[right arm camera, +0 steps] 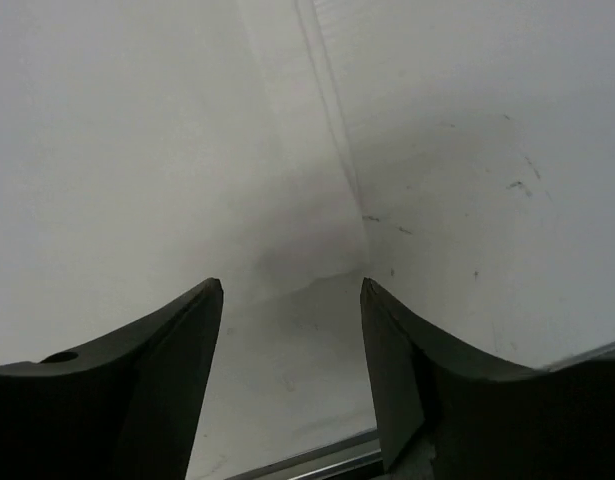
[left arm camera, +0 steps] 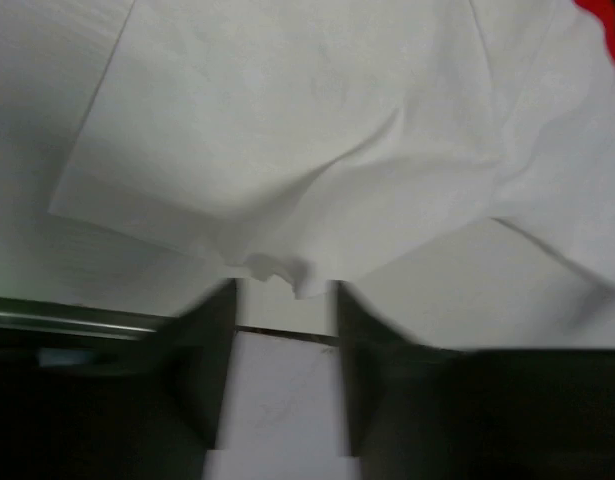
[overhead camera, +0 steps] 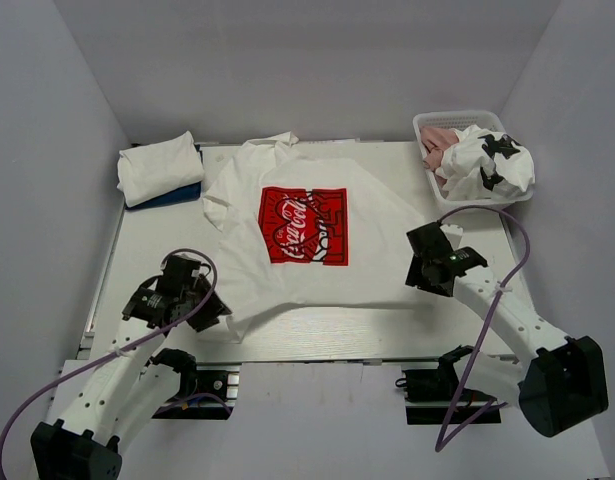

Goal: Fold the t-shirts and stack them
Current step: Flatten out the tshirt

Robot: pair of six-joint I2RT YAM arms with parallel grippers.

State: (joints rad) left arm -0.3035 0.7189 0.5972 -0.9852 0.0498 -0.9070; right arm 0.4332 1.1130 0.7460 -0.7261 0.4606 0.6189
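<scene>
A white t-shirt [overhead camera: 377, 250] with a red rectangular chest print [overhead camera: 304, 225] lies spread flat mid-table, collar toward the left. My left gripper [overhead camera: 212, 310] is open at the shirt's near-left sleeve. In the left wrist view the crumpled sleeve [left arm camera: 287, 272] sits just ahead of the open gripper [left arm camera: 285, 292], between the tips and not pinched. My right gripper [overhead camera: 419, 262] is open and empty beside the shirt's right edge. In its own view the shirt's hem corner lies on the table ahead of the fingers. Folded white [overhead camera: 159, 165] and blue [overhead camera: 177, 195] tees are stacked back left.
A white lattice basket [overhead camera: 427, 125] at the back right holds a dusty-pink tee [overhead camera: 439, 143] and a white tee with black patches [overhead camera: 492, 165]. White walls enclose the table on three sides. The table's near edge [left arm camera: 287, 335] runs just under my left fingers.
</scene>
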